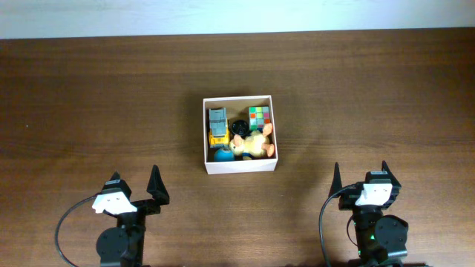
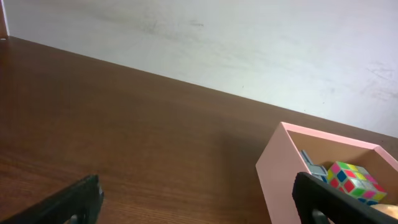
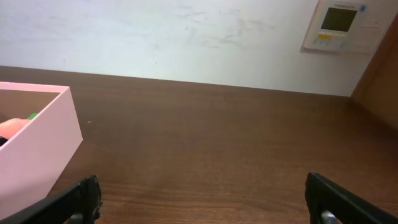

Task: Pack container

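The container (image 1: pixel 240 165), a square shallow box with pink walls and a tan inside, sits at the table's middle. It holds a grey and yellow toy truck (image 1: pixel 217 126), a colour cube (image 1: pixel 259 117), a tan plush toy (image 1: pixel 252 144), a black piece (image 1: pixel 239 127) and a blue ball (image 1: pixel 223 155). My left gripper (image 1: pixel 136 189) is open and empty near the front edge, left of the container. My right gripper (image 1: pixel 361 178) is open and empty at the front right. The left wrist view shows the container's wall (image 2: pixel 280 174) and the cube (image 2: pixel 354 179). The right wrist view shows its wall (image 3: pixel 37 155).
The dark wooden table (image 1: pixel 89 104) spreads on all sides of the container. A pale wall (image 3: pixel 186 37) rises behind the table's far edge, with a white wall control panel (image 3: pixel 341 23) at the upper right.
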Controlling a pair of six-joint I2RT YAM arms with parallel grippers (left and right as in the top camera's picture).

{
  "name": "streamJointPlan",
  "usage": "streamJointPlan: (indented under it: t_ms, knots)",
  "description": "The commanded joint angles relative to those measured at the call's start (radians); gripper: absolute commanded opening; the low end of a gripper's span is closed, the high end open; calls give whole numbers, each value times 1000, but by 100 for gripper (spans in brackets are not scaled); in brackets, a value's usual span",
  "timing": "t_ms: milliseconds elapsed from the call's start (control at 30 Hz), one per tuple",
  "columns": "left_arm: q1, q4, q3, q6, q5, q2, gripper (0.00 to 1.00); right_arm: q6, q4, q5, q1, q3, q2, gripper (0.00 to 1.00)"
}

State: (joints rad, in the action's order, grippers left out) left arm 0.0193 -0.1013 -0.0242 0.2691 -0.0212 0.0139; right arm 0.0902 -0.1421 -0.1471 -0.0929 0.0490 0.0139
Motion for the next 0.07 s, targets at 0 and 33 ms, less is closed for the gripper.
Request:
streamJointPlan:
  t_ms: [0,33]
  knots:
    - [5,3,6,-16,14,-9,99,7,2,9,5,-11,-11,99]
    - [5,3,6,-16,14,-9,99,7,1,9,5,-11,-11,99]
